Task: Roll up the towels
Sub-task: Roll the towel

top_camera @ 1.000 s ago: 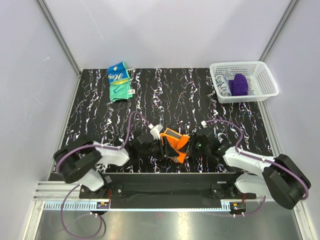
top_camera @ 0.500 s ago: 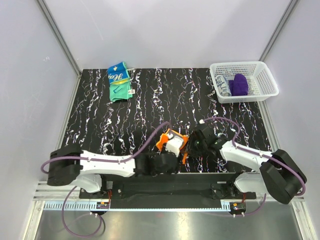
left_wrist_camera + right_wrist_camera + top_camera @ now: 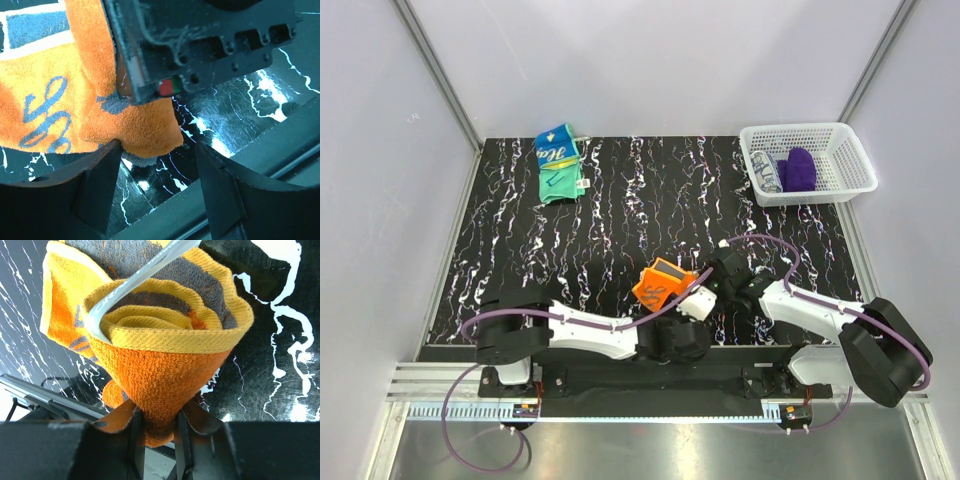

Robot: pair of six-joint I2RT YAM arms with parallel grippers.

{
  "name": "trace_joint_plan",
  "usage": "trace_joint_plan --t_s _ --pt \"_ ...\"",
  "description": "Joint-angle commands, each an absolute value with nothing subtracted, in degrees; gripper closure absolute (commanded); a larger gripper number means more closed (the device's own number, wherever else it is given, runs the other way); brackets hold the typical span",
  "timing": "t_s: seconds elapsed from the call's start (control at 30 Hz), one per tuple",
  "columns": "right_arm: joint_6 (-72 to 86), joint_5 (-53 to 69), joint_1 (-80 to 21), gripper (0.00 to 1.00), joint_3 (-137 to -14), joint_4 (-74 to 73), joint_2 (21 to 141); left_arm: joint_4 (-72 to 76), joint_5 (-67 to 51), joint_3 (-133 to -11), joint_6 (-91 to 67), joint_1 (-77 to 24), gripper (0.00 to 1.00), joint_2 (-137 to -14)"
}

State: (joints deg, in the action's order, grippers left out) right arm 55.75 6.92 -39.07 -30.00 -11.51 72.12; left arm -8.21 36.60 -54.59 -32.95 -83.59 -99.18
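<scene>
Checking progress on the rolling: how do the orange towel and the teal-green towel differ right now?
The orange towel is coiled into a partial roll; the teal-green towel lies loosely folded, unrolled. The orange towel is pinched in the right end effector; nothing touches the teal-green towel. The orange towel sits near the front, between the arms; the teal-green towel lies at the far left corner. Both are small printed cloths.

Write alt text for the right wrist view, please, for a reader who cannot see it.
The right gripper pinches the narrow lower end of a rolled orange towel, whose yellow-edged coils with a grey inner face flare open above the jaws. Behind it lies a black table with white veins.
</scene>
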Motion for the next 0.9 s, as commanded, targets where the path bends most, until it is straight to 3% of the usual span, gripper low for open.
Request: trace_joint_plan --t_s 0.0,0.2,0.3,0.47,0.63,0.7,0.8,0.87 --pt "55.81 7.47 -39.55 0.72 -31.12 -12.04 72.25 -9.23 41.22 -57.74 -32.78 -83.85 0.33 -101.24" --pt "55.99 8.52 -39.64 0.73 -30.76 -11.6 72.07 -13.8 43.06 -61.26 -34.8 -83.85 0.37 -105.55" --pt "55.99 8.79 -39.64 0.73 -30.85 -12.21 71.63 -15.73 44.38 -62.14 -36.2 -83.85 0.5 -106.26" --pt "55.72 9.58 -39.73 0.73 -30.32 -12.57 71.02 -16.52 45.79 -61.53 -36.91 -83.85 0.81 -105.21" --pt "55.72 9.76 -39.81 0.72 -29.88 -13.09 70.75 -15.74 44.57 -61.26 -35.86 -83.85 0.97 -104.42" --pt "55.55 8.88 -39.81 0.6 -30.14 -14.4 70.4 -14.51 42.64 -60.65 -35.16 -83.85 1.0 -103.36" --pt "54.85 6.6 -39.73 0.3 -31.64 -17.74 69.61 -12.93 39.74 -59.42 -34.81 -83.67 1.0 -101.52" --pt "54.75 5.28 -39.81 0.23 -32.69 -19.59 68.56 -11.69 38.33 -58.1 -34.72 -83.41 1.0 -99.86"
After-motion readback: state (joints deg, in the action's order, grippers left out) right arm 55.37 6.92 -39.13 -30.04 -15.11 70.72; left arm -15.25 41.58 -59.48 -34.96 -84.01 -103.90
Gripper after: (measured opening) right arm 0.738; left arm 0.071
